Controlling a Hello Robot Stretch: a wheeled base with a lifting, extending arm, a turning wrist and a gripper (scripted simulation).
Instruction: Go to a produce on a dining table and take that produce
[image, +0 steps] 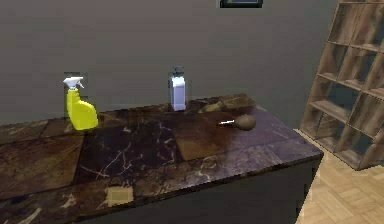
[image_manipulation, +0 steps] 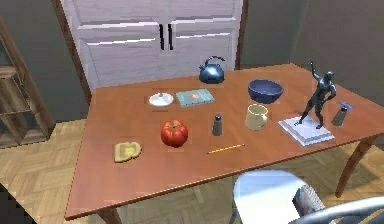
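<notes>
A round red tomato (image_manipulation: 174, 132) lies on the brown wooden dining table (image_manipulation: 150, 175) in the arm side view, a little left of the table's middle. A slice of bread (image_manipulation: 127, 151) lies left of the tomato and nearer the front edge. To the tomato's right stand a grey shaker (image_manipulation: 216, 124) and a yellow pencil (image_manipulation: 226, 149).
Also on the table are a pale mug (image_manipulation: 257, 117), a blue bowl (image_manipulation: 265, 91), a blue kettle (image_manipulation: 211, 70), a small plate (image_manipulation: 160, 99), a dark statue (image_manipulation: 318, 100) and a second shaker (image_manipulation: 341, 114). A white chair (image_manipulation: 272, 196) stands at the front. The forward view has a dark marble counter (image: 150, 155) with a yellow spray bottle (image: 78, 105) and a white bottle (image: 178, 89), and a wooden shelf (image: 352, 80) at right.
</notes>
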